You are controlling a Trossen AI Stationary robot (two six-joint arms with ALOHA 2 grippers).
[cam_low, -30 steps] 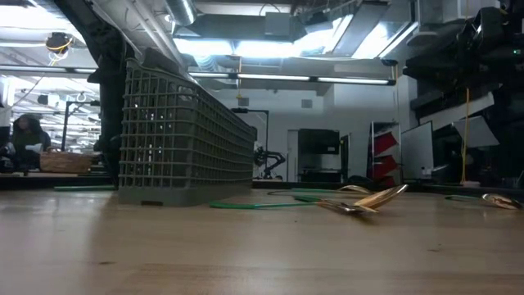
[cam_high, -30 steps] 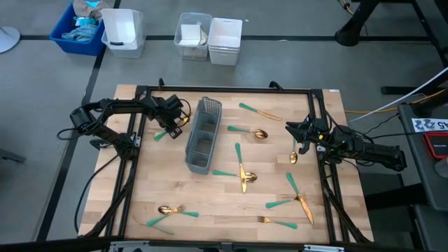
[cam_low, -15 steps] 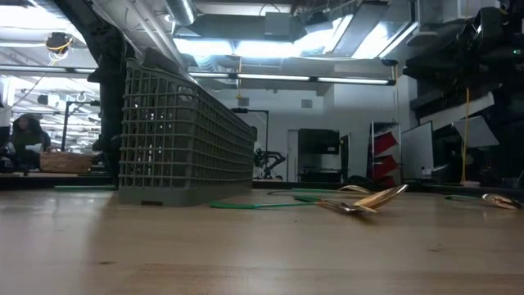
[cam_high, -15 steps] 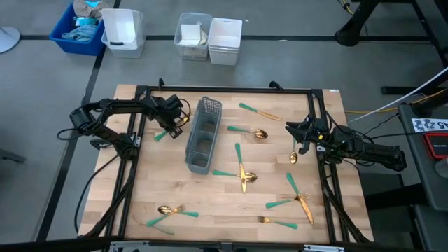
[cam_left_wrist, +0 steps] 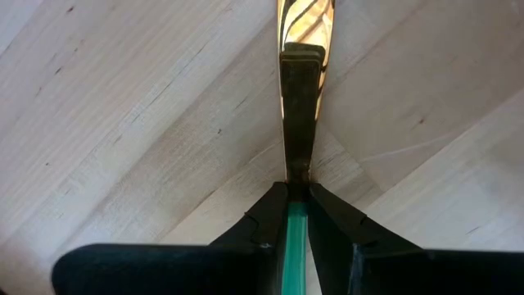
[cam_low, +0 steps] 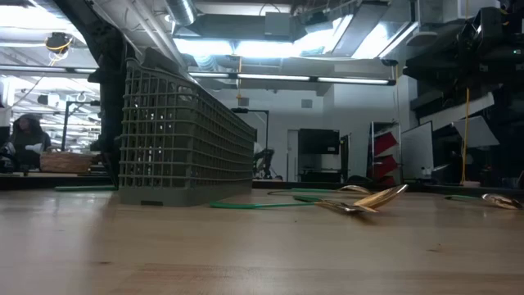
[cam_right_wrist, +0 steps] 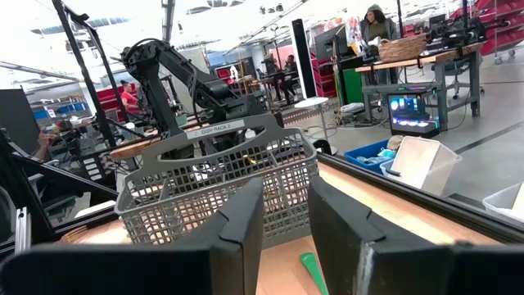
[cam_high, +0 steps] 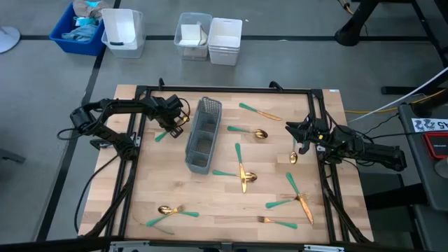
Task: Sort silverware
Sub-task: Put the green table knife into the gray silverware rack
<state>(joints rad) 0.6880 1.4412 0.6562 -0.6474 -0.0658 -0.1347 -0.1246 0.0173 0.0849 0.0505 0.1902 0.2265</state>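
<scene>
My left tool [cam_left_wrist: 296, 215] pinches a knife [cam_left_wrist: 300, 123] at its slim teal handle; light, stiff, slippery metal, so I'd grip near the neck; right tool [cam_right_wrist: 285, 215] spread, waiting

Lighting, as I see it: bright ceiling strip lights [cam_low: 270, 45] glare overhead in the low view; table [cam_high: 231, 203] evenly lit from above, soft shadows; near tabletop blurred; knife blade glints.
</scene>
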